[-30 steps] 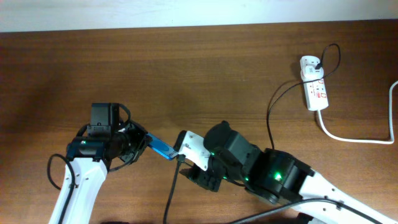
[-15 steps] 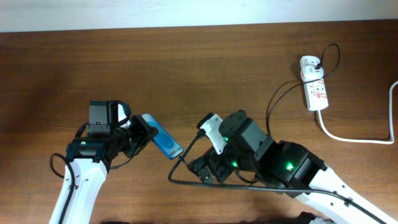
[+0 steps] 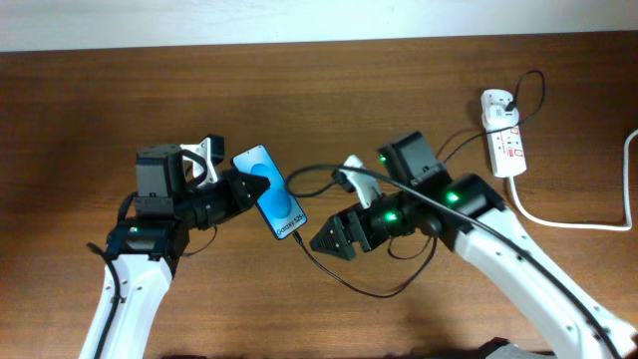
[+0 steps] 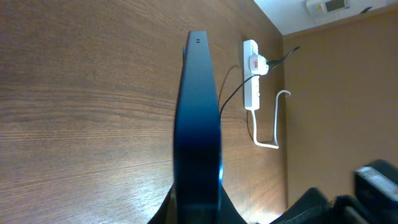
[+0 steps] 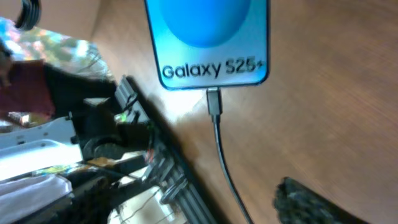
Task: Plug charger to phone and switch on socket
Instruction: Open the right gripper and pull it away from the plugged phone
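My left gripper (image 3: 249, 191) is shut on the phone (image 3: 271, 204) and holds it up over the table, blue screen facing the overhead camera. In the left wrist view the phone (image 4: 198, 124) stands edge-on between the fingers (image 4: 198, 211). The charger, a thin black cable (image 3: 344, 282), has its plug tip (image 5: 213, 101) in the phone's port below the black text (image 5: 205, 37). My right gripper (image 3: 332, 239) is open, just right of the phone's lower end and not touching it. The cable (image 5: 219, 146) hangs free beside one of its fingers (image 5: 311, 199). The socket (image 3: 505, 140) lies at the far right with the white adapter (image 3: 498, 100) in it.
The socket's thick white cord (image 3: 568, 221) curves off to the right edge. The socket also shows in the left wrist view (image 4: 252, 81). The charger cable loops over the wooden table (image 3: 329, 90) between the arms. The table's near edge and clutter beyond it show in the right wrist view (image 5: 149, 155).
My left gripper has raised the phone and turned it toward the camera. My right arm has moved slightly right and down, still close to the phone. The cable now hangs from the phone's port.
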Controlling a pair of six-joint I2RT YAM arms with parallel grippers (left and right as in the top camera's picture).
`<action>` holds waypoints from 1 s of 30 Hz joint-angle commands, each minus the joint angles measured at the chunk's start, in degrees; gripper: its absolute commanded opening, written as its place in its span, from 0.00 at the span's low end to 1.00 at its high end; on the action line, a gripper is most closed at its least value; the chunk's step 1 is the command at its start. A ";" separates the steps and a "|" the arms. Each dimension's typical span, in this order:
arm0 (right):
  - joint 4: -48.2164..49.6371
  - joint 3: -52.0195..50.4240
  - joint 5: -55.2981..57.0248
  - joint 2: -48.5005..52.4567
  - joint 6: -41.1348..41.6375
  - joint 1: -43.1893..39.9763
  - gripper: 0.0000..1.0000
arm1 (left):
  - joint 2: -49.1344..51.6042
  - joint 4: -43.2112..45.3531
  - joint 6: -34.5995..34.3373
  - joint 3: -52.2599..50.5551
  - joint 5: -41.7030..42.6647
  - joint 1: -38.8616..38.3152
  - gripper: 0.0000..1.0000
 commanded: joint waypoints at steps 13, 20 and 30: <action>6.84 -2.58 -0.63 4.74 -10.34 2.10 0.61 | -1.31 2.71 -11.43 0.20 -3.15 0.00 0.00; 15.34 -4.42 0.46 7.43 -8.39 5.86 0.45 | -1.31 2.38 -11.43 0.20 -3.08 0.00 0.00; 18.49 -4.42 1.75 9.29 -8.00 5.86 0.04 | -1.31 0.28 -11.39 0.20 -3.06 0.00 0.00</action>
